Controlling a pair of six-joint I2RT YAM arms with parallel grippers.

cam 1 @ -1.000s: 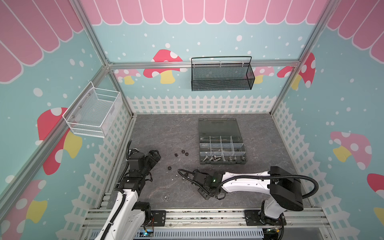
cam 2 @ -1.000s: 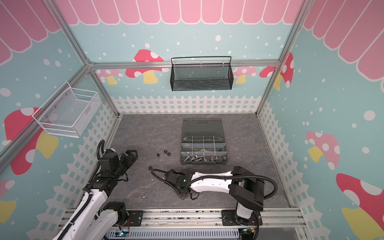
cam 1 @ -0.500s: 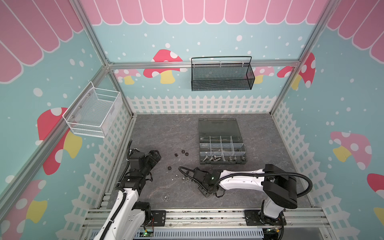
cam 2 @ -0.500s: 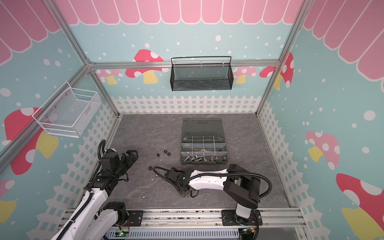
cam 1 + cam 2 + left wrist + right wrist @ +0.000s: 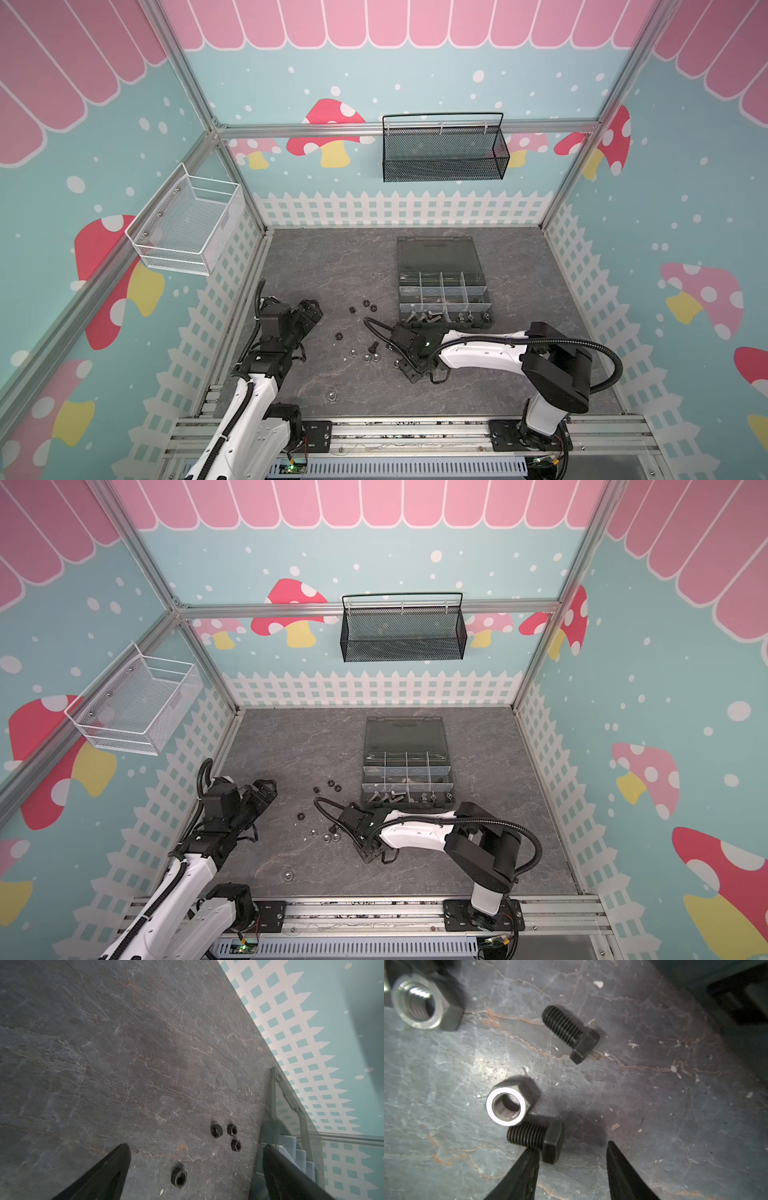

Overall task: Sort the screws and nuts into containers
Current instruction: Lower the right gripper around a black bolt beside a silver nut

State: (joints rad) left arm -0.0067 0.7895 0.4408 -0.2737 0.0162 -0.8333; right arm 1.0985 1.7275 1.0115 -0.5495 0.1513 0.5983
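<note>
Right gripper point(image 5: 571, 1159) low over slate floor point(image 5: 332, 266), jaws part open, nothing clamped; one fingertip point(image 5: 529, 1159) touches black screw point(image 5: 537, 1139) shank, hex head in gap. Silver nut point(image 5: 506, 1106) against same screw. Left gripper point(image 5: 196, 1147) spread wide, empty, black nuts point(image 5: 216, 1130) ahead. Organizer box point(image 5: 436, 255) just behind right arm point(image 5: 482, 357), lid back, silver screws point(image 5: 424, 318) in front row. Floor free toward rear fence point(image 5: 399, 208).

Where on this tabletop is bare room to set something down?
Bare: far-left slate between back fence, left tool and organizer box; also between box and right wall. Crowded: nuts and screws scattered from left tool to right tool.
</note>
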